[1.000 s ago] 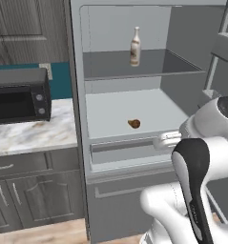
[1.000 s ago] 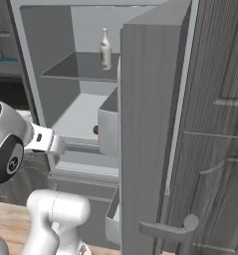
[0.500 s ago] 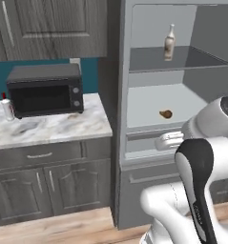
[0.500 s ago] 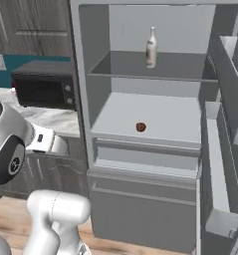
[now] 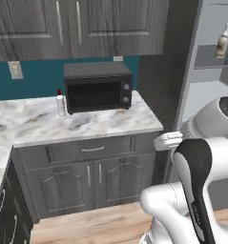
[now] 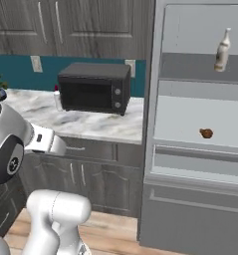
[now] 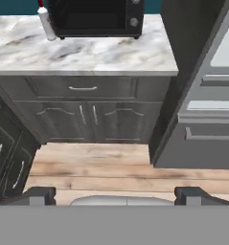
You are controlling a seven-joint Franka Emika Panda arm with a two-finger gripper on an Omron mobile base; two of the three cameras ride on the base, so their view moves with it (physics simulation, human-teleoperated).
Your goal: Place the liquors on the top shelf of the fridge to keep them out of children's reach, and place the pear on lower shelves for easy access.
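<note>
With one pale bottle [image 6: 221, 50] at upper right and the pear [image 6: 206, 133] below it shelved, the wide-open, empty gripper [image 7: 115, 194] must next fetch the red-capped bottle [image 5: 61, 103] at centre left.

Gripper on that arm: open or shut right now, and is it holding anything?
Gripper: open, jaws wide apart, holding nothing; it points at the floor in front of the cabinets.
</note>
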